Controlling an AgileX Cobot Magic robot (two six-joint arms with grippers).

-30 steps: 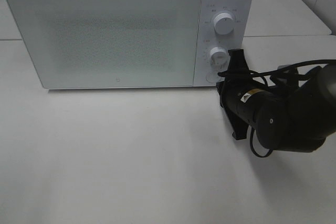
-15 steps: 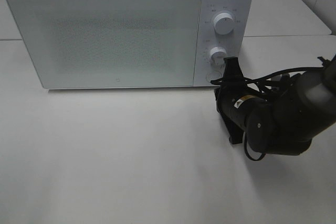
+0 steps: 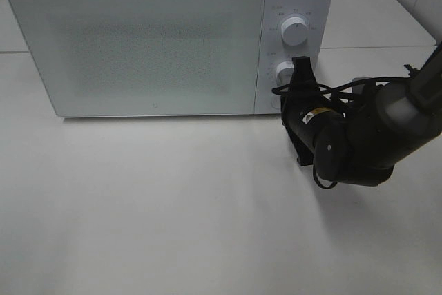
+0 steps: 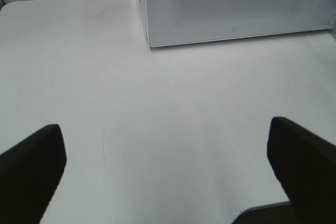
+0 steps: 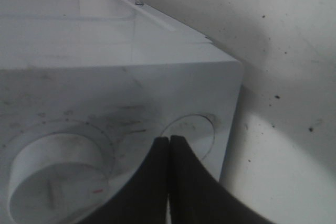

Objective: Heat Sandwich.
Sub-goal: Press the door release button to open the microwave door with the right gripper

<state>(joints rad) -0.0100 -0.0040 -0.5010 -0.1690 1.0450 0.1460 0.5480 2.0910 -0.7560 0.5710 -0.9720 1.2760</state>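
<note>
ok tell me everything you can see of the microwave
The microwave is a white box standing upright on the white table, its frosted door shut. The panel beside it carries an upper knob, a lower knob and a round button beneath. The shut right gripper points at the panel between lower knob and button.

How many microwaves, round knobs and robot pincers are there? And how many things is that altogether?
microwave: 1
knobs: 2
left pincer and right pincer: 2
total: 5
</note>
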